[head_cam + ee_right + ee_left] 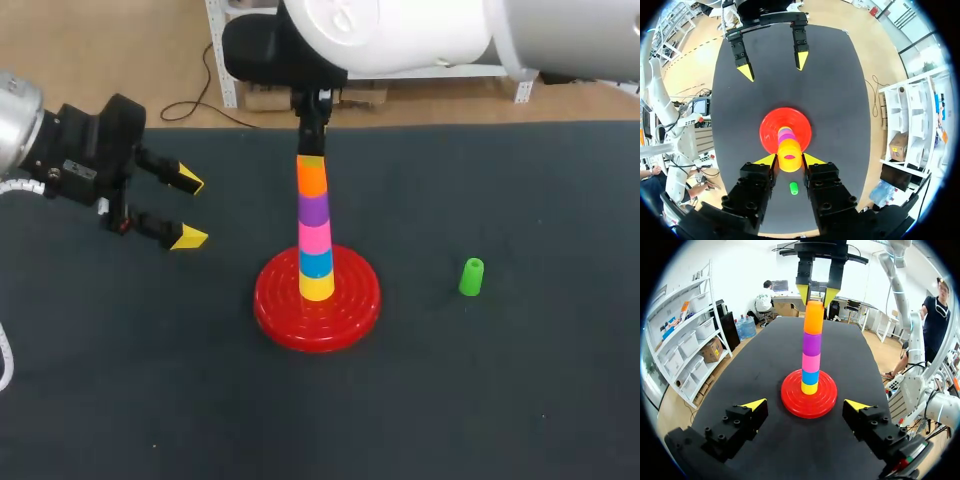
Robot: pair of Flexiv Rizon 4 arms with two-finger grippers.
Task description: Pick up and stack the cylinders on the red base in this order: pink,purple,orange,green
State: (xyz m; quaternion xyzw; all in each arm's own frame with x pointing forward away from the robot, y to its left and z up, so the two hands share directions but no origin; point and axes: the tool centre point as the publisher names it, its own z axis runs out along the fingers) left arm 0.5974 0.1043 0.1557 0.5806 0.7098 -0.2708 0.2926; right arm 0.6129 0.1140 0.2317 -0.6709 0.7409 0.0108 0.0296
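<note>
Black tabletop: the table (520, 400) fills my head view and carries everything listed below.
Arms: my right arm (400, 30) comes in from the far right and reaches past the middle, ending above the stack. My left arm (15, 120) sits at the left edge, well apart from the base.
Base: the red base (352, 308) lies flat near the middle of the table, a round ridged disc with the stack rising from its centre.
Grippers: the right gripper (816, 294) points straight down over the stack. Its yellow tips press against two opposite sides of the orange cylinder (312, 177) at its upper rim, so I read it as clamped on that piece. The left gripper (190, 208) hangs to the left of the base with its jaws spread wide and nothing between them. From its wrist view the base and stack stand ahead of it.
Stack: from the base upward I see the yellow cylinder (317, 288), blue cylinder (316, 263), pink cylinder (315, 237), purple cylinder (314, 209) and the orange cylinder on top. The column stands upright, each piece seated on the one beneath.
Loose piece: the green cylinder (471, 277) rests on the table to the right of the red base, apart from it and touched by nothing. It stands upright on its end. In the right wrist view it shows under the right gripper.
</note>
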